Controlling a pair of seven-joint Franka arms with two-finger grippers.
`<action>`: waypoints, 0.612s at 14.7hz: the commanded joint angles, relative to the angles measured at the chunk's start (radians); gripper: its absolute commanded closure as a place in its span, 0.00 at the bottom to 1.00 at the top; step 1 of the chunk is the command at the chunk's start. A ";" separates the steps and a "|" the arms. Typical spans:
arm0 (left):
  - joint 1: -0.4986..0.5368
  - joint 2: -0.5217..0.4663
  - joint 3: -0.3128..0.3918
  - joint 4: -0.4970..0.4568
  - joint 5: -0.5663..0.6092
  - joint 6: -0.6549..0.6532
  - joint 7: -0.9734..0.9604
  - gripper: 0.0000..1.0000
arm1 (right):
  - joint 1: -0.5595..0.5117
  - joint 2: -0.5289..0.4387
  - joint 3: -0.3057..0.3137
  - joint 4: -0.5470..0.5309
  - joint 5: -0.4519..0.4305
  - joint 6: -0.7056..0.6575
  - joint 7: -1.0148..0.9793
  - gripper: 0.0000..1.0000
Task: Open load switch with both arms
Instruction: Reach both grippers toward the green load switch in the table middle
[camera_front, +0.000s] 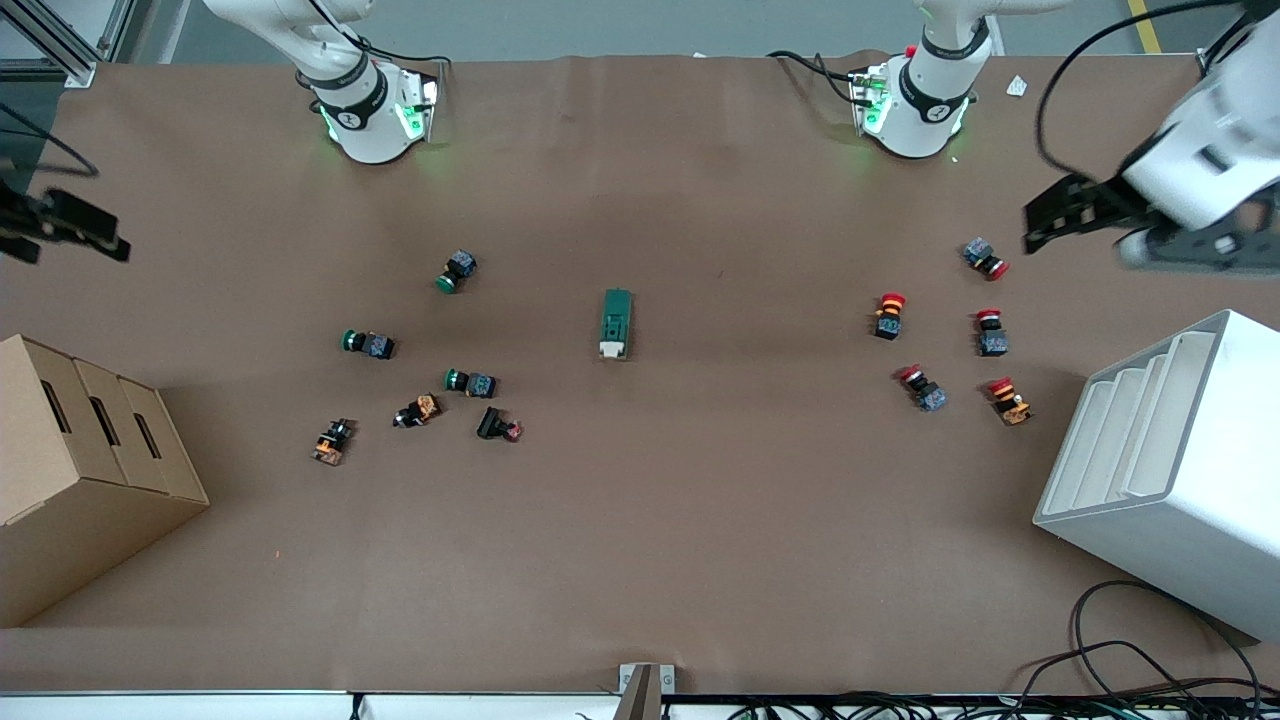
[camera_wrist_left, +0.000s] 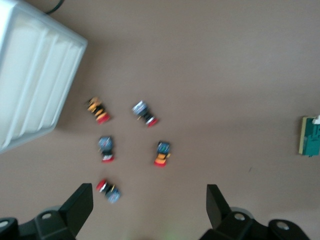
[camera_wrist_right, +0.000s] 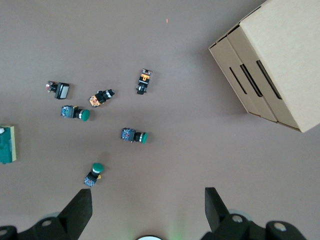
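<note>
Front view: we log the load switch lying mid-table, untouched, cream end toward 6 o'clock.
We see the left gripper released, up over the red-capped buttons; the right gripper released, over the table edge above the cardboard box.

High front camera facing the arms; both wrist cameras straight down, sharing the load switch.
</note>
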 joint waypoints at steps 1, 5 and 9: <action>-0.063 0.086 -0.051 0.034 0.002 0.083 -0.084 0.00 | 0.025 -0.062 0.019 -0.041 -0.013 -0.036 0.085 0.00; -0.265 0.213 -0.057 0.034 0.055 0.232 -0.424 0.00 | 0.193 -0.039 0.039 -0.081 -0.001 0.001 0.584 0.00; -0.461 0.336 -0.057 0.026 0.195 0.355 -0.817 0.00 | 0.346 0.085 0.040 -0.081 0.021 0.089 1.006 0.00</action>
